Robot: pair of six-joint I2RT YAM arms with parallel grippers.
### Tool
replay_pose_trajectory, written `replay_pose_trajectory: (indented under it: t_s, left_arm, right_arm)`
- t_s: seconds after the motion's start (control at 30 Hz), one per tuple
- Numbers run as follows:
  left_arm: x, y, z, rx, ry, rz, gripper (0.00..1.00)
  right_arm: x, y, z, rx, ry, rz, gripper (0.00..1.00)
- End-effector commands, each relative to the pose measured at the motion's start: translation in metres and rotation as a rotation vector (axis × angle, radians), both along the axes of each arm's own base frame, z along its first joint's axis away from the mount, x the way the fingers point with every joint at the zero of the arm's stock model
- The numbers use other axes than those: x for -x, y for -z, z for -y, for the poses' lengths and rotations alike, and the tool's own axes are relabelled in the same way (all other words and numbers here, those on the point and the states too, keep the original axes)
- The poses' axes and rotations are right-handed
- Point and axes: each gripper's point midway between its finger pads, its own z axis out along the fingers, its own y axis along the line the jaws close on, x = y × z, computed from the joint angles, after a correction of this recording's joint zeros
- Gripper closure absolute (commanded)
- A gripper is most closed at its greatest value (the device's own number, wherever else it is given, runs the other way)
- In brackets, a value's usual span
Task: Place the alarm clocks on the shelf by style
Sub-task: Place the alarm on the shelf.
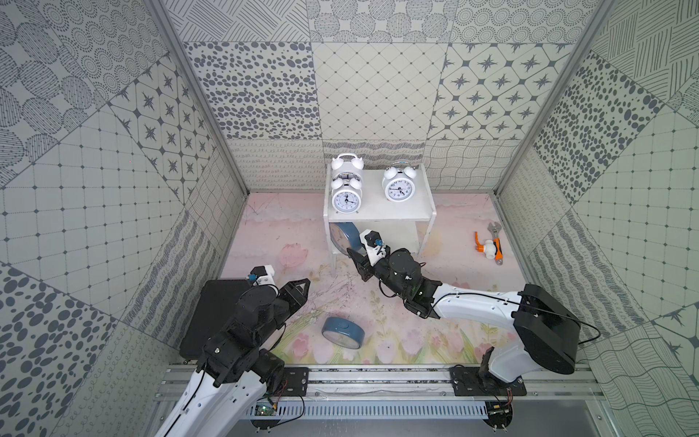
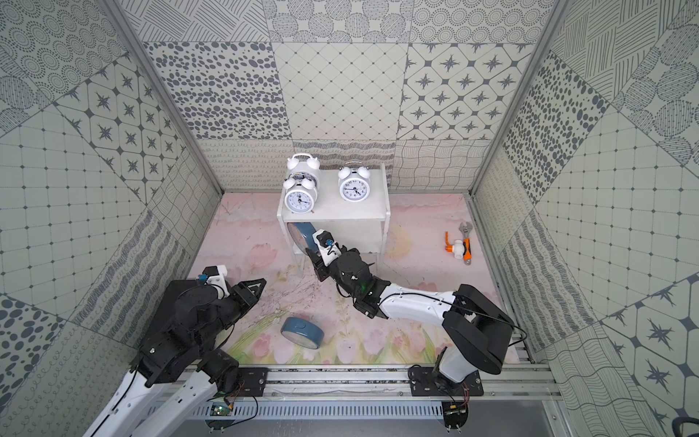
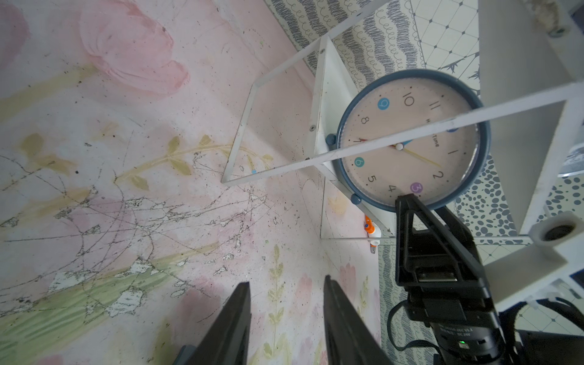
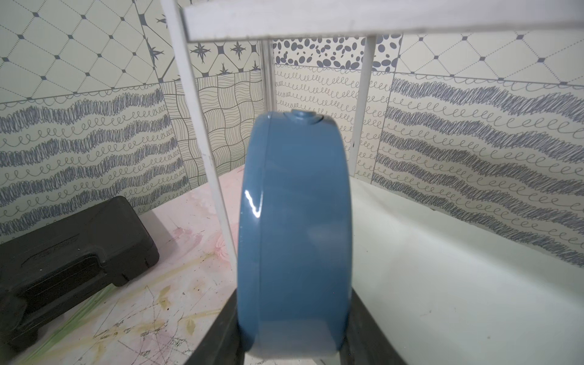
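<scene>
Clamping blue clock (image 4: 294,237), right gripper (image 4: 292,328), lower shelf (image 4: 442,252)

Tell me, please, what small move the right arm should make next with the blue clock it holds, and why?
Probably lower it the last bit and open the jaws. The right gripper holds the blue clock upright inside the shelf's lower tier, its feet at or just above the board; the white twin-bell clocks already stand on the top tier.
</scene>
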Motion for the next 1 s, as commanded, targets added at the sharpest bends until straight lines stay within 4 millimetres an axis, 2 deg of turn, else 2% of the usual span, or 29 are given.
replay_pose_trajectory:
  t_s: [0.0,0.13,0.53,0.87,0.97]
  left_arm:
    - [-0.001,0.002,0.003,-0.014,0.022,0.003,0.59]
    - [-0.003,0.005,0.005,-0.006,0.026,0.003,0.60]
    - [-0.006,0.010,0.008,-0.003,0.032,0.002,0.62]
    - [-0.006,0.011,0.008,-0.005,0.032,0.001,0.63]
    - [-0.005,0.012,0.008,-0.003,0.033,0.000,0.63]
  right_arm:
    - [-0.008,-0.022,-0.003,-0.048,0.022,0.065,0.77]
    - [-0.016,-0.011,-0.002,-0.035,0.040,0.049,0.76]
    - [-0.033,-0.005,0.004,-0.033,0.069,0.042,0.68]
    - [-0.036,0.006,-0.004,-0.019,0.050,0.012,0.64]
    - [-0.037,0.009,-0.003,-0.022,0.058,0.004,0.59]
